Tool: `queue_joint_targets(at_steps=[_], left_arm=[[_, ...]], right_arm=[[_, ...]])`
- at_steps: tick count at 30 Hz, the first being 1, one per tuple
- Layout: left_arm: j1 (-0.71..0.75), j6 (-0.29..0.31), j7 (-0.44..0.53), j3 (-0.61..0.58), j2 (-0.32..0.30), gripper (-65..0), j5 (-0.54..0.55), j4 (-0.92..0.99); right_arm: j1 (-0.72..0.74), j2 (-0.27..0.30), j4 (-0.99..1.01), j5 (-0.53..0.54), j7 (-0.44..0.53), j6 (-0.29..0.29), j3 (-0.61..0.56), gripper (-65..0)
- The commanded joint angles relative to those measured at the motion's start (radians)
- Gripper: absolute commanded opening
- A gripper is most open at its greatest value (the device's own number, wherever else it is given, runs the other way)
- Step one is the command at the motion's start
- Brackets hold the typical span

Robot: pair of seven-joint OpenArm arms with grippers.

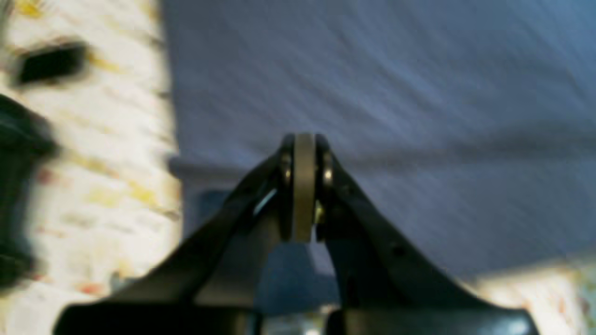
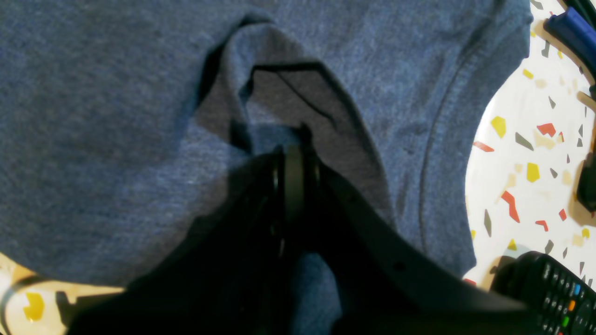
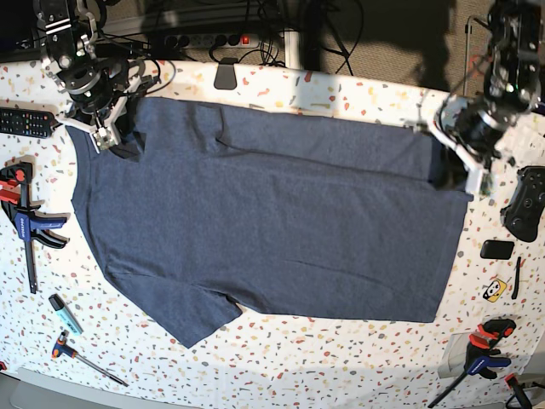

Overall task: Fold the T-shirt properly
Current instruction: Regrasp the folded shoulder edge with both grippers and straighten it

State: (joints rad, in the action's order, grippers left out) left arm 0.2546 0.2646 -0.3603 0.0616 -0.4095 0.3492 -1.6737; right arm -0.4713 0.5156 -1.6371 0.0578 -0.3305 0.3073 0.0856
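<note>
Closest to the wrist cameras, both sets of fingers pinch the T-shirt (image 3: 272,230), right gripper (image 2: 294,156) at the collar, left gripper (image 1: 303,186) at the hem, apparently carrying the far edge over the cloth spread flat on the bench (image 3: 341,358).

left hand (image 1: 303,186) clamped, right hand (image 2: 295,179) clamped — arms spread

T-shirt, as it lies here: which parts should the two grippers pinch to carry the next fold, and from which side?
The T-shirt lies flat with its far long edge folded over. Judging by that, pinch this fold's two ends from above: collar end near the right gripper, hem end near the left gripper. Both jaws are shut there; the right pinches cloth.
</note>
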Motion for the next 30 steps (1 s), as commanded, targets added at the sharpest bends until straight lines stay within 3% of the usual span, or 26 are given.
queue_joint_targets(at_steps=[1,3,7,10,13,17,24,30], left_arm=[[-0.005,0.003,0.011,0.005,-0.012,-65.0,0.001,0.008],[-0.04,0.001,-0.027,0.005,-0.012,-65.0,-0.013,0.051],[-0.101,0.001,-0.245,0.005,-0.012,-65.0,-0.016,0.122],[-0.105,0.005,-0.323,0.005,-0.012,-65.0,-0.016,0.128],[-0.092,0.073,-0.399,0.003,-0.012,-65.0,-0.008,0.128],[-0.018,0.107,-0.35,0.003,-0.012,-65.0,-0.009,0.128],[0.127,0.106,-0.254,0.003,-0.012,-65.0,-0.032,0.128],[0.156,0.106,-0.245,0.003,-0.012,-65.0,-0.072,0.127]], right_arm=[[-0.008,0.013,-0.003,-0.006,-0.035,0.01,0.008,-65.0],[-0.008,0.013,-0.003,-0.006,-0.035,0.01,0.008,-65.0],[-0.008,0.013,-0.003,-0.006,-0.036,0.01,0.008,-65.0],[-0.008,0.013,-0.003,-0.006,-0.036,0.01,0.008,-65.0],[-0.008,0.014,-0.003,-0.006,-0.036,0.01,0.008,-65.0],[-0.008,0.014,-0.004,-0.006,-0.036,0.01,0.008,-65.0],[-0.02,0.014,-0.006,-0.007,-0.052,0.012,0.008,-65.0],[-0.08,0.026,-0.039,-0.008,-0.052,0.012,0.011,-65.0]])
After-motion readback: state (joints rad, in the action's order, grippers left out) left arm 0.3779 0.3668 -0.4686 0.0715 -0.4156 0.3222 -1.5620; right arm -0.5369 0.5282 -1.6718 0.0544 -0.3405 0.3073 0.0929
